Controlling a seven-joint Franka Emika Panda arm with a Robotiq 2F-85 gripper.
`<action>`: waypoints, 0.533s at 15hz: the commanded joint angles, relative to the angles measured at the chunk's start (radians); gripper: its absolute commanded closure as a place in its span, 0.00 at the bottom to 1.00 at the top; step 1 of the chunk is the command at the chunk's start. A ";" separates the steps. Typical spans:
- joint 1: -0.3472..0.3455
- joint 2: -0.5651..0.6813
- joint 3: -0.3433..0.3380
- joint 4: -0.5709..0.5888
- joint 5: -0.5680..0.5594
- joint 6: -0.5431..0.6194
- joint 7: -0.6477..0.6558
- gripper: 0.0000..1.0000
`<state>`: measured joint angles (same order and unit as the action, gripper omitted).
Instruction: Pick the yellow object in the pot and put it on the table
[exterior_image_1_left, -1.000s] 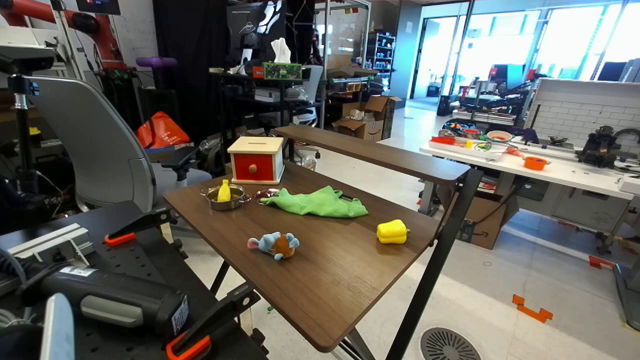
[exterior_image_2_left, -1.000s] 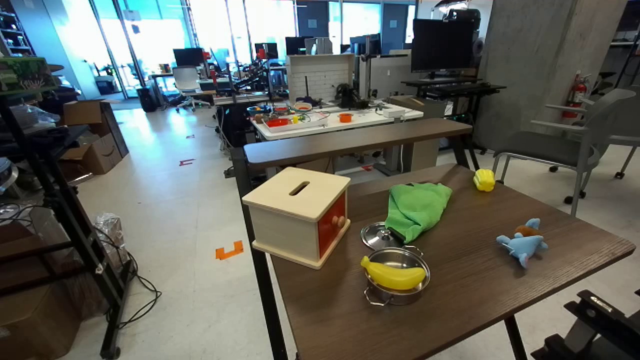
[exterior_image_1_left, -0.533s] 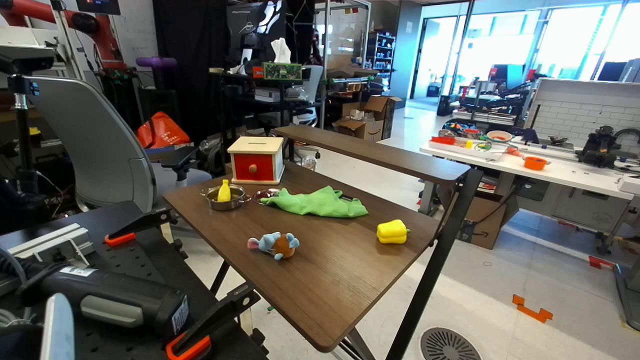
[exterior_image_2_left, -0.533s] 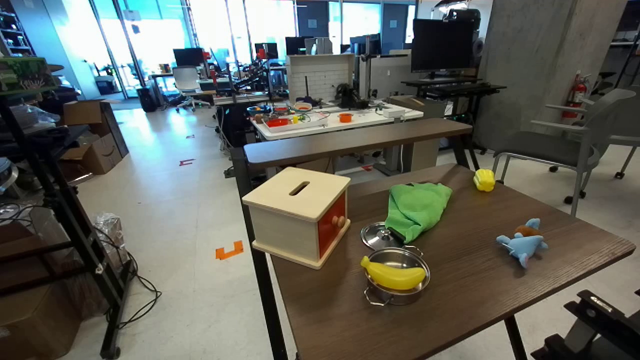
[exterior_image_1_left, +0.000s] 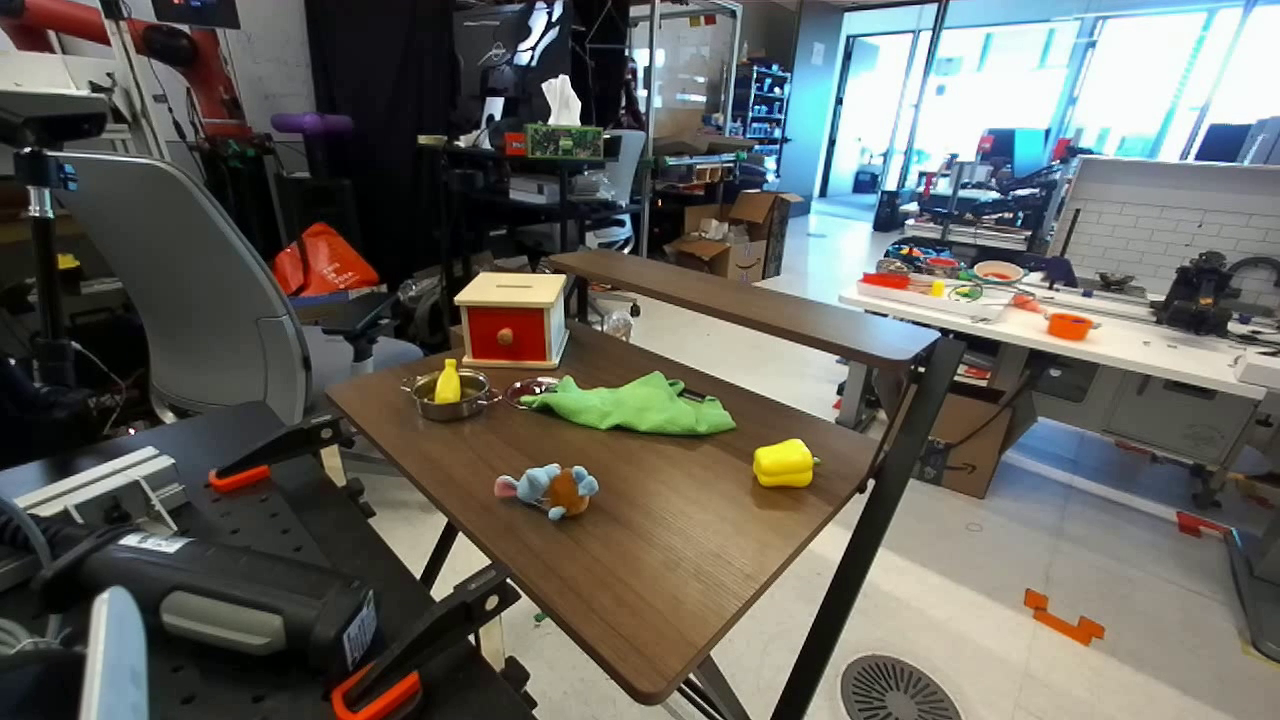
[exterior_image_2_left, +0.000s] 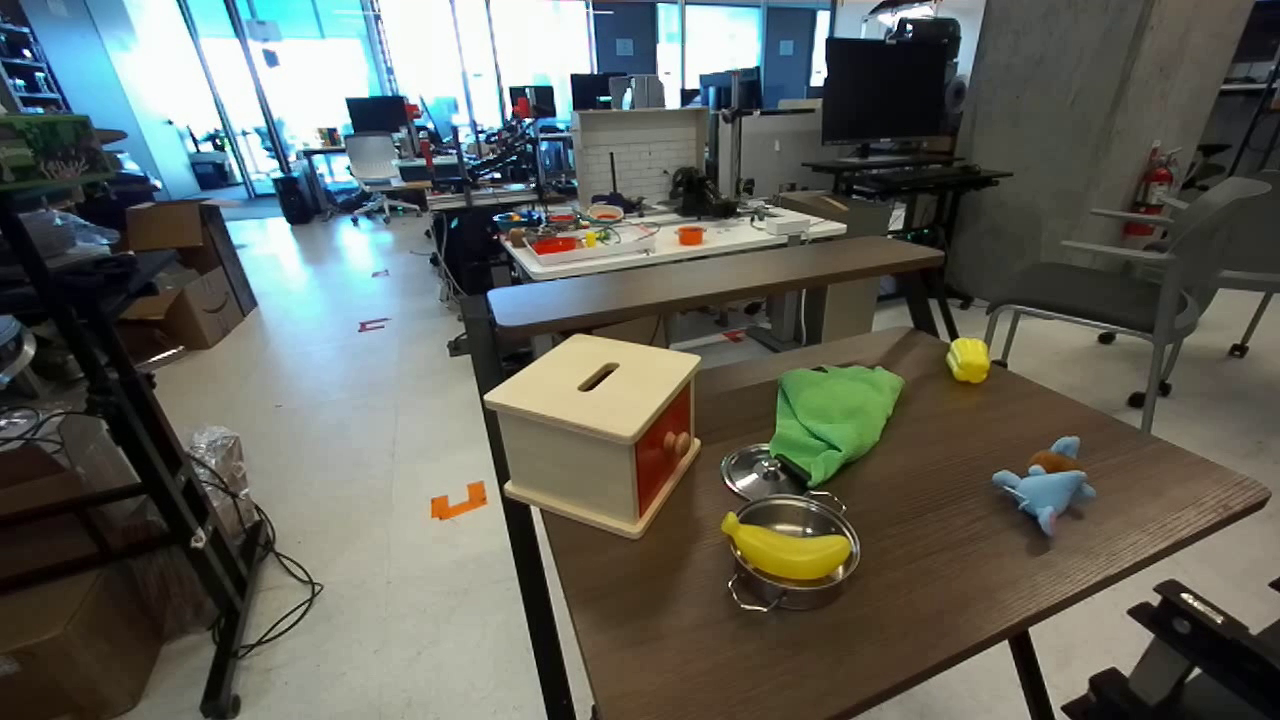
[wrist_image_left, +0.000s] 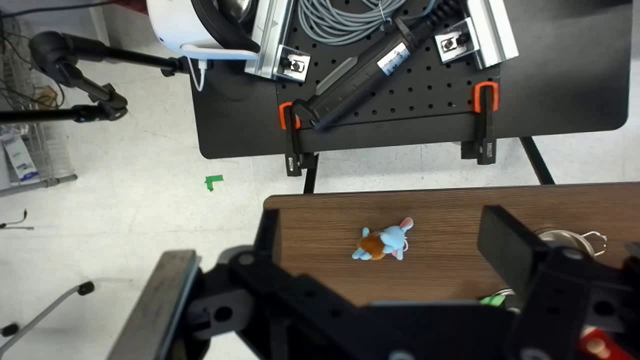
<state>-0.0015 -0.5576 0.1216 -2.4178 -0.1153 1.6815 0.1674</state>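
The yellow object is a banana-shaped piece (exterior_image_1_left: 448, 382) (exterior_image_2_left: 792, 553). It lies in the small round metal pot (exterior_image_1_left: 455, 409) (exterior_image_2_left: 818, 598), with one end over the rim. The pot stands on the brown wooden table (exterior_image_1_left: 650, 540) (exterior_image_2_left: 930, 570), close to one edge. In the wrist view the pot (wrist_image_left: 567, 237) is partly covered by the right finger, and the yellow object is hidden. My gripper (wrist_image_left: 387, 235) is open and empty, high above the table (wrist_image_left: 440, 272), with a plush toy seen between its fingers. No exterior view shows the gripper.
A blue-brown plush toy (exterior_image_1_left: 550, 491), a yellow pepper (exterior_image_1_left: 784, 464), a green cloth (exterior_image_1_left: 640, 405), a metal lid (exterior_image_2_left: 762, 471) and a wooden box with red door (exterior_image_2_left: 590, 440) are on the table. A raised shelf (exterior_image_1_left: 740, 305) runs along one side. A black bench (wrist_image_left: 400, 100) stands alongside.
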 joint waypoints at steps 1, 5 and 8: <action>0.060 0.123 0.067 0.007 -0.023 0.089 0.028 0.00; 0.092 0.289 0.141 -0.012 -0.080 0.300 0.138 0.00; 0.106 0.415 0.165 -0.020 -0.145 0.482 0.226 0.00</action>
<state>0.0915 -0.2551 0.2729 -2.4474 -0.1894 2.0295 0.3189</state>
